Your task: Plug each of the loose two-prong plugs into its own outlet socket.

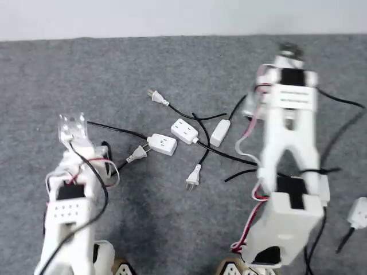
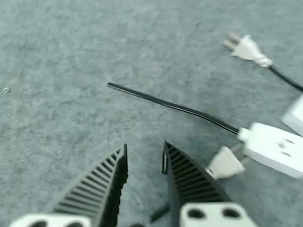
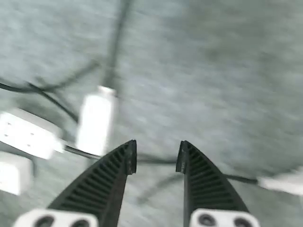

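Three white outlet sockets lie mid-table: one (image 1: 162,144), one (image 1: 184,130) and one (image 1: 219,133). A white plug (image 1: 137,153) lies with its prongs at the first socket's face (image 2: 274,149); how deep the plug (image 2: 225,163) sits I cannot tell. A second plug (image 1: 153,95) lies loose farther back, also (image 2: 246,47). A third plug (image 1: 194,177) lies loose in front. My left gripper (image 2: 144,158) is open and holds nothing, left of the plug and socket pair (image 1: 71,123). My right gripper (image 3: 156,153) is open above the carpet beside the oblong socket (image 3: 94,125).
Black cords (image 1: 212,150) cross between the sockets, and one loose cord end (image 2: 110,85) lies ahead of the left gripper. Another white piece on a cord (image 1: 358,213) lies at the far right. The right arm (image 1: 289,114) stands over the right side. Grey carpet (image 1: 86,74) covers the table.
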